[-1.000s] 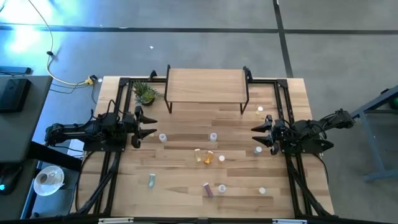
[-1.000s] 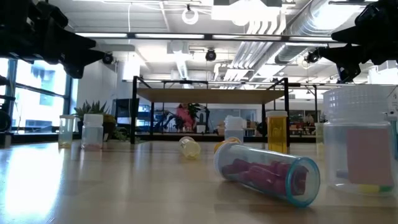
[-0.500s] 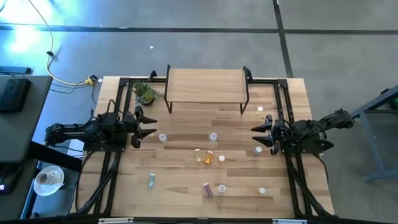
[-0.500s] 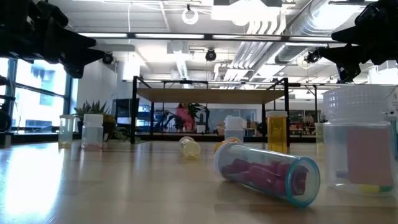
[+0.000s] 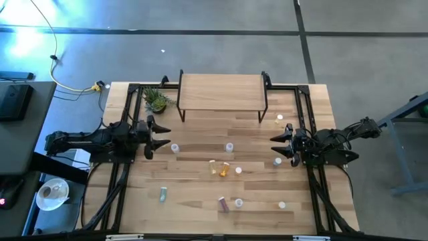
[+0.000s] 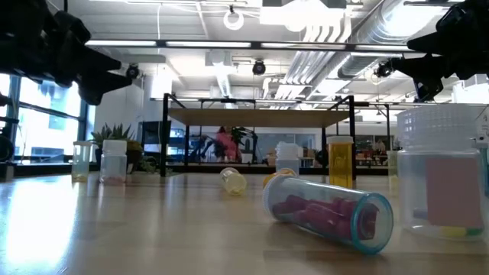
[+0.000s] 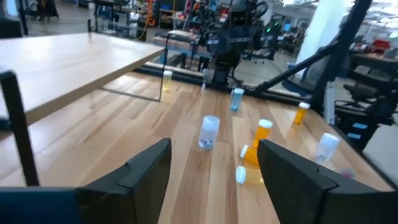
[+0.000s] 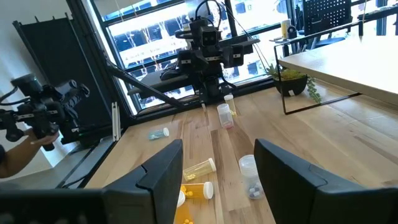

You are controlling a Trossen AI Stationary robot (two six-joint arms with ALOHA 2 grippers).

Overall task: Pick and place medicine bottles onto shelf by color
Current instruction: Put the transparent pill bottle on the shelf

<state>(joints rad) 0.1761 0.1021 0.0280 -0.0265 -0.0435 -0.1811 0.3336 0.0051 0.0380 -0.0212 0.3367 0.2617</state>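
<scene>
Table broad, black frame rails along near and side edges. Shelf at far edge, centred, top bare, long axis along that edge; potted plant just beside its left legs. Medicine bottles scattered mid-table, some upright, some lying. Left gripper at left edge, fingers spread, empty. Right gripper at right edge, fingers parted, empty.
</scene>
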